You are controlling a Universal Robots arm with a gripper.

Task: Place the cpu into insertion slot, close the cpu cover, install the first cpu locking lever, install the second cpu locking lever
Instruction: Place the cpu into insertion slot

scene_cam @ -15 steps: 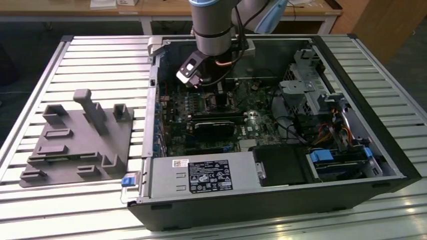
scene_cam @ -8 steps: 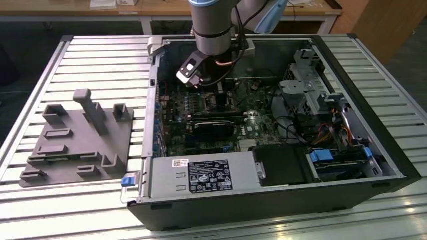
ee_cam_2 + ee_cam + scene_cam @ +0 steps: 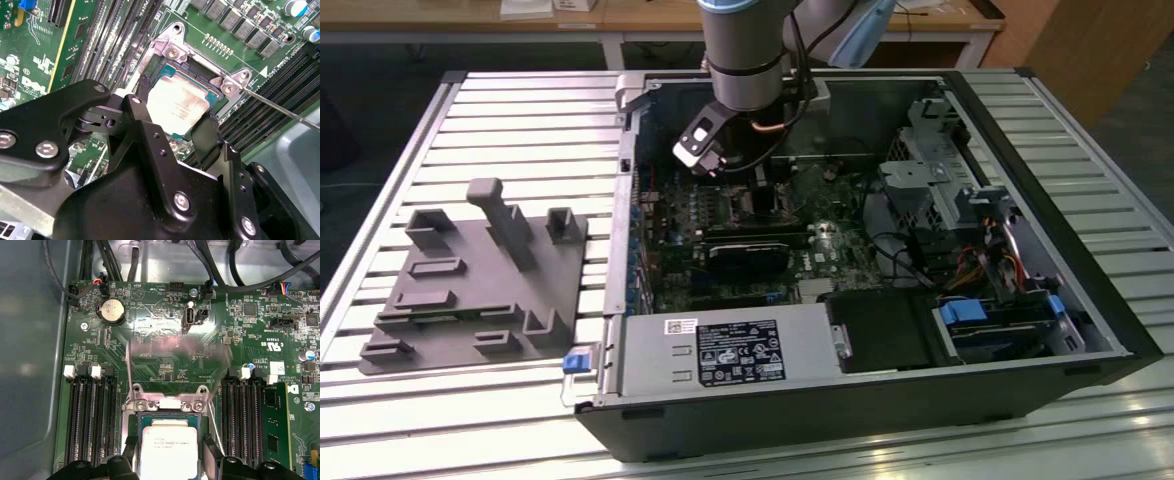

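Second wrist view: open gripper (image 3: 176, 109) straddles cpu (image 3: 175, 100) without gripping it; cpu sits straight btwn its tips, flat in insertion slot (image 3: 155, 64).

The exterior view looks down from high up and well back, taking in the slatted table (image 3: 520, 120), the whole open computer case (image 3: 1067, 230) and the arm (image 3: 747, 60) reaching into it. Both wrist views sit close over the circuit board (image 3: 165, 340), facing down past the gripper (image 3: 175, 107), the first squarely, the second at a slant. They share the cpu (image 3: 167, 450) and the memory slots (image 3: 92, 425) beside it.
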